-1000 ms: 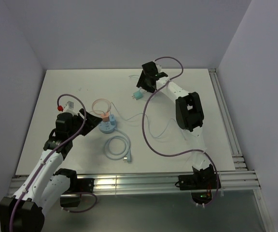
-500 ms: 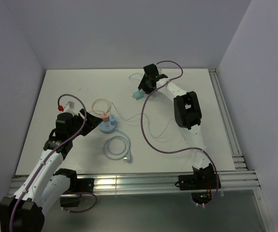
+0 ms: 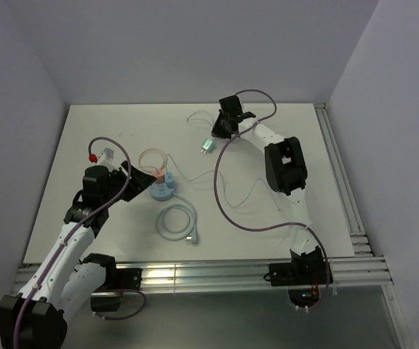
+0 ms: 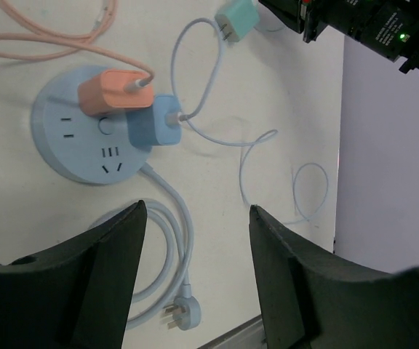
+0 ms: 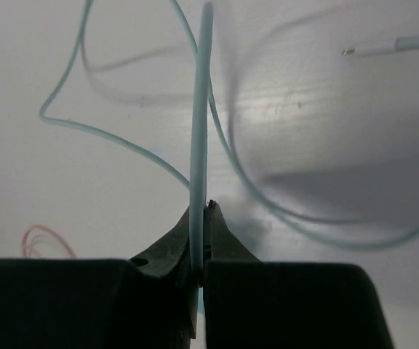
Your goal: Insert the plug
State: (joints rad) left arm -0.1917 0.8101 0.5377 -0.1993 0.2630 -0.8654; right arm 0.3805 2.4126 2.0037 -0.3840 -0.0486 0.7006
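Observation:
The mint-green plug [image 3: 206, 145] lies on the white table at the back, with its prongs showing in the left wrist view [image 4: 235, 19]. Its thin teal cable [image 5: 204, 109] runs up between the fingers of my right gripper [image 5: 202, 207], which is shut on it just behind the plug [image 3: 219, 131]. The round blue socket hub [image 3: 162, 190] holds an orange plug [image 4: 111, 89] and a blue plug [image 4: 151, 122]. My left gripper [image 4: 196, 207] is open and holds nothing. It hovers beside the hub's near left [image 3: 138, 178].
A coiled pale-blue cord with a three-pin plug [image 3: 178, 222] lies in front of the hub. An orange cable loop [image 3: 151, 158] sits behind it. Thin cable loops [image 3: 238, 193] cross the middle. Metal rails [image 3: 340, 182] line the right edge.
My right gripper has closed on the teal cable. The mint plug has turned and shifted slightly. The left arm has barely moved.

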